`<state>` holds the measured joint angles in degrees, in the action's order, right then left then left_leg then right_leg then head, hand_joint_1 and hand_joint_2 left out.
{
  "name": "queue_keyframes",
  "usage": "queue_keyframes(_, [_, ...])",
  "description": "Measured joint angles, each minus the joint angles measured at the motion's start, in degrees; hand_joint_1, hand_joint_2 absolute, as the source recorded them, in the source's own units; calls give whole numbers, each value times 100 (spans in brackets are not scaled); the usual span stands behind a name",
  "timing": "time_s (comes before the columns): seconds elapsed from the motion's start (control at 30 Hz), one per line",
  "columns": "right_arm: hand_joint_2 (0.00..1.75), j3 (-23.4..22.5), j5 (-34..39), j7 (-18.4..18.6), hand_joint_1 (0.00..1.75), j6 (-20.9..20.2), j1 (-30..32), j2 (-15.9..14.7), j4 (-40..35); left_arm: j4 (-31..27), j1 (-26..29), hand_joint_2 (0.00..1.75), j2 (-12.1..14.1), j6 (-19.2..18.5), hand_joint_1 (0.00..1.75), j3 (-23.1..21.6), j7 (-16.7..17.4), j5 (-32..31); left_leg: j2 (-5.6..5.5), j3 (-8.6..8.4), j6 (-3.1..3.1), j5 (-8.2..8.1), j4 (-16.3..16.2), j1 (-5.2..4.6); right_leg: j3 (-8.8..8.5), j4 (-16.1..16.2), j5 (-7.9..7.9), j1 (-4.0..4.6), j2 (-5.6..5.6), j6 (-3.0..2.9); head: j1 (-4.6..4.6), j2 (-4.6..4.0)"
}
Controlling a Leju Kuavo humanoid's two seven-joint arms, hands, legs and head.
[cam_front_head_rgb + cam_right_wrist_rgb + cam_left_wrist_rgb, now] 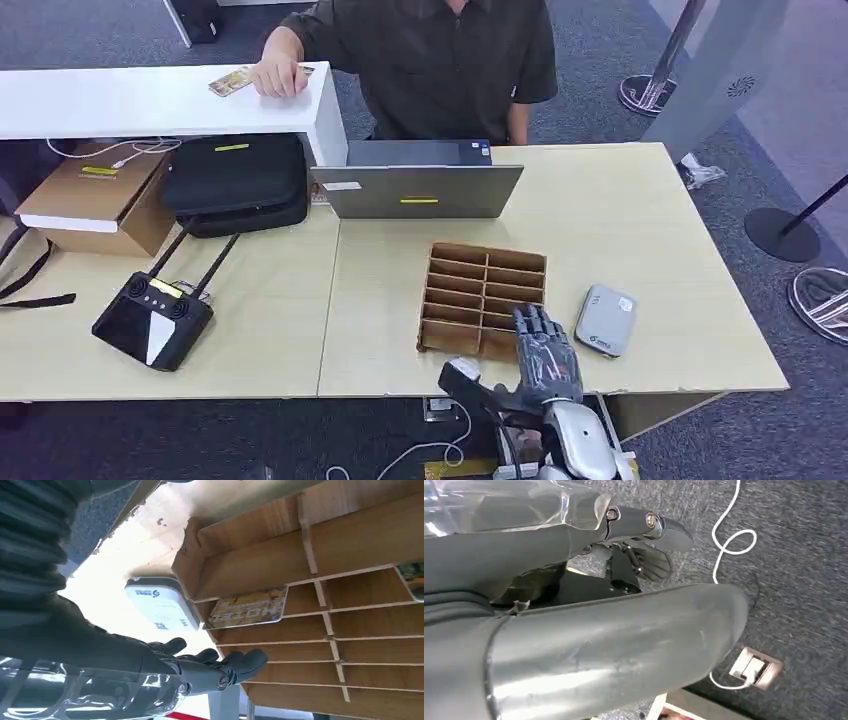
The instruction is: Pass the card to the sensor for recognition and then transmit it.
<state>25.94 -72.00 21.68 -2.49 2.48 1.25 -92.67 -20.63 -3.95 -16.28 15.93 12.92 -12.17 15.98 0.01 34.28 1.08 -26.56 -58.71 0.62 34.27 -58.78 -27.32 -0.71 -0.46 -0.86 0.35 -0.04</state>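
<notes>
Now your right hand (545, 350) floats over the near edge of the wooden box (484, 298).
Its fingers are spread and it holds nothing. You can see 2 cards (248, 608) standing in slots of the box. The grey sensor (606, 320) lies on the worktop (620, 220), just beside the box. Your left hand (644, 545) hangs over the floor; I cannot tell its state.

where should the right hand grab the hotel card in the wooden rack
Probably by its exposed top edge, coming from above through the rack's open side. In the right wrist view the card stands on edge, leaning against a divider in a narrow slot, so only that upper edge looks free to pinch. The right hand hovers at the rack's near edge, holding nothing.
</notes>
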Motion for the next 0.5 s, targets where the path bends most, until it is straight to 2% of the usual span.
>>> queue_keyframes(0.5, [175, 15, -363, -11, 0, 232, -8, 131, 87, 66, 23, 0, 2, 22, 0, -79, 0, -4, 0, -1, 0, 0, 0, 0, 0, 0, 0, 0, 0, 0, 0, 0])
